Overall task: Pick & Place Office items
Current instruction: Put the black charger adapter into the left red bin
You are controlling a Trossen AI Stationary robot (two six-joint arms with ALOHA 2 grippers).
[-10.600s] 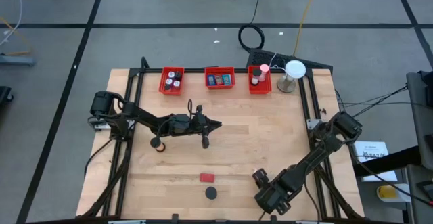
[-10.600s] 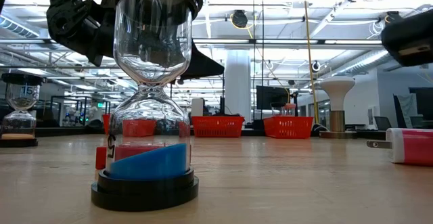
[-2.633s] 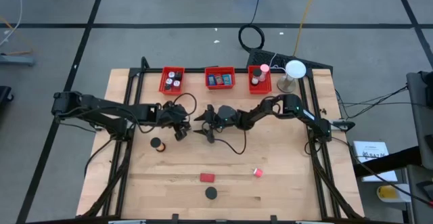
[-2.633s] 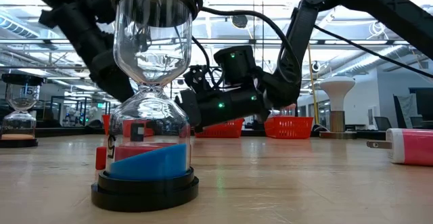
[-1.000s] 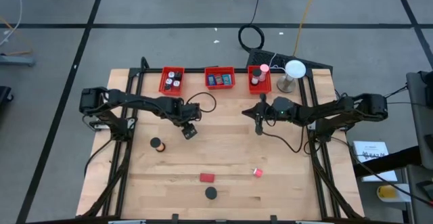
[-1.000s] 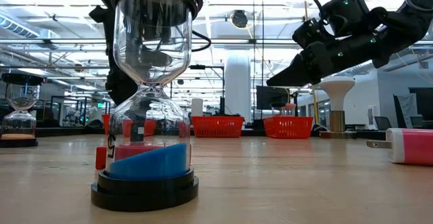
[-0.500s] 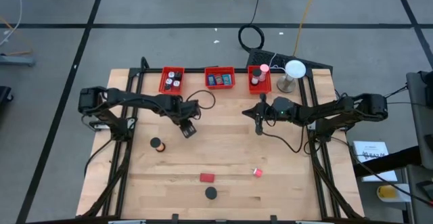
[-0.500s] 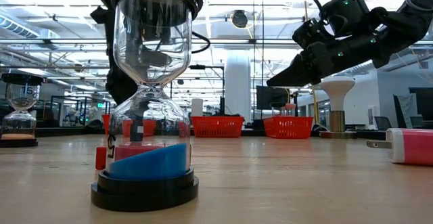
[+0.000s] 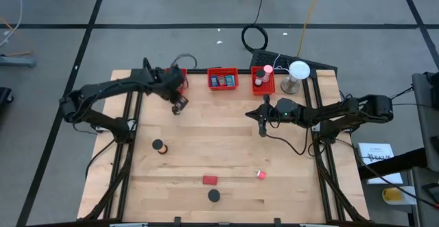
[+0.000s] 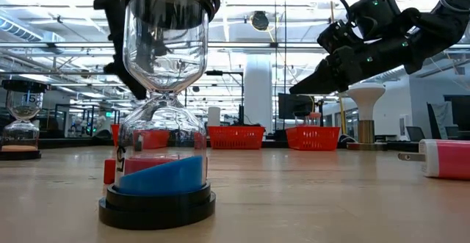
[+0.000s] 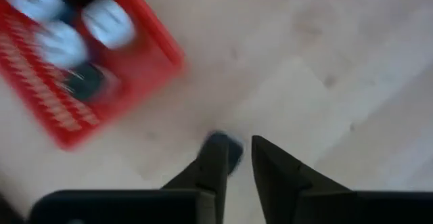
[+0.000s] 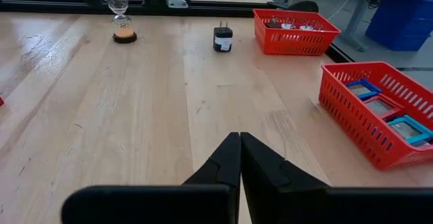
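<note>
1. The left pincer [image 9: 179, 104] hangs just beside the left red bin [image 9: 174, 81], on its near side. In the left wrist view its fingers [image 11: 215, 166] stand narrowly apart with nothing at their tips; a small black plug stands on the bench below them.
2. That bin already holds white and dark pieces [image 11: 107, 21]. The step in hand looks like picking up the plug beside this bin.
3. The next move calls for lowering the open pincer to the plug and closing only once it is between the fingers, as the item is small.
4. On the bench [image 9: 226, 151] more items wait: a black disc with a red bit [image 9: 158, 146] toward the left, a red block [image 9: 209, 180] and a black disc [image 9: 215, 195] near the front edge, and a pink-red bit [image 9: 261, 175] to their right.
5. The middle bin [image 9: 222, 79] and the right bin [image 9: 262, 80] stand along the back edge, beside a white lamp [image 9: 298, 71].
6. The right pincer [image 9: 261, 126] waits above the bench's right half, its fingers pressed together and holding nothing.
</note>
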